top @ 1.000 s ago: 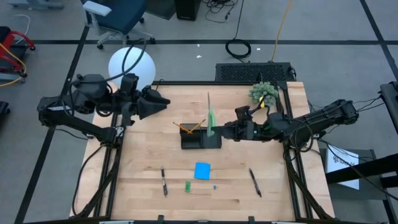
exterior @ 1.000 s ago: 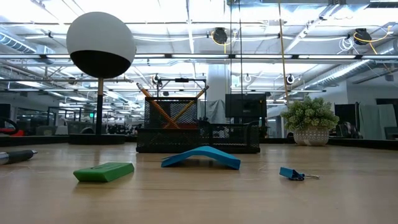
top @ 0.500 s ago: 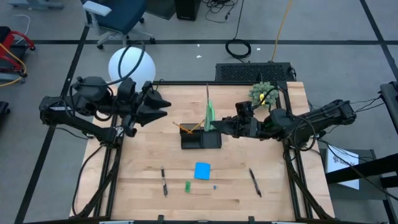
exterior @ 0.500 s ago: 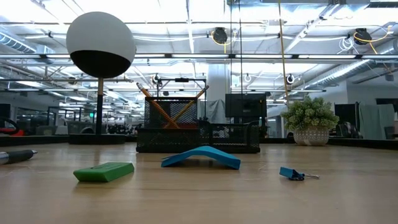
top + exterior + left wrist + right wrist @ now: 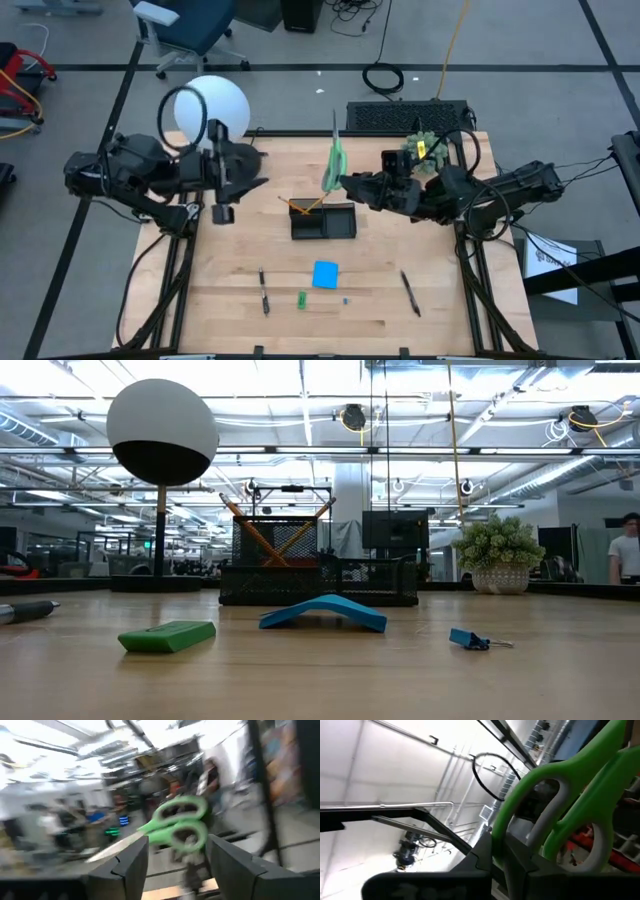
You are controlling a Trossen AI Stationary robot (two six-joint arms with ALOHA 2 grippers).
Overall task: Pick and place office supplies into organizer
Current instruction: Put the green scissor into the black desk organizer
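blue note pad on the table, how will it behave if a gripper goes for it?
The blue note pad arches off the wood in the low view, so it is probably thin and floppy. Likely light, so it may slide when nudged. The raised middle may give fingers an edge to pinch.

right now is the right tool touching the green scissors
Touching. In the right wrist view the right tool is clamped on a handle loop of the green scissors; the high view shows them lifted above the organizer.
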